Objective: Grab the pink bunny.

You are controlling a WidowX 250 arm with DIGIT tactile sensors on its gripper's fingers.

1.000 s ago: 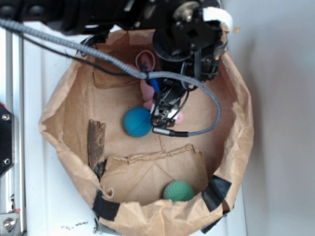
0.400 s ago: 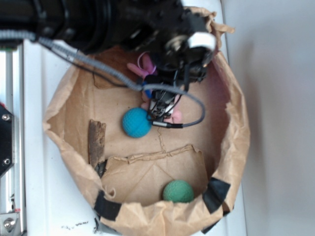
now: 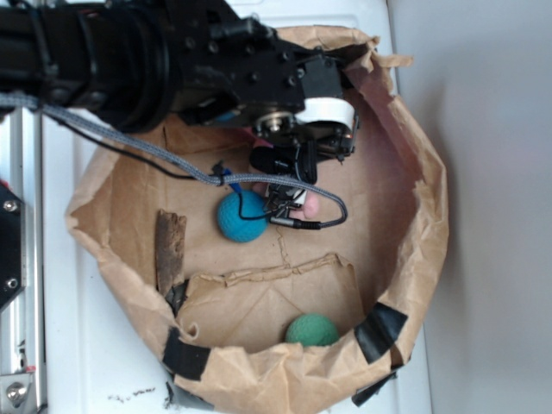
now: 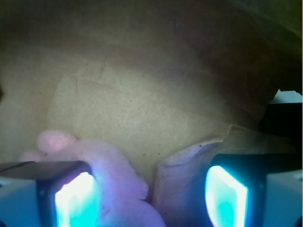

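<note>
The pink bunny (image 3: 311, 205) lies on the floor of the brown paper bag (image 3: 405, 259), mostly hidden under my arm; only a pink bit shows beside the teal-blue ball (image 3: 241, 216). My gripper (image 3: 288, 195) is down over it. In the wrist view the bunny (image 4: 113, 163) lies between my wide-apart fingers, close against the left finger (image 4: 71, 198). A raised paper fold (image 4: 182, 182) sits between the bunny and the right finger (image 4: 227, 194). The gripper (image 4: 151, 201) is open.
A green ball (image 3: 311, 330) rests at the bag's near side by a folded paper flap (image 3: 267, 297). A strip of brown bark (image 3: 169, 250) lies at the left. Black tape patches (image 3: 379, 332) mark the bag's rim. A metal rail (image 3: 13, 259) runs along the left.
My arm has dropped lower into the bag and swung left. The bunny's ears and cord loop, seen earlier, are now hidden under the arm.
</note>
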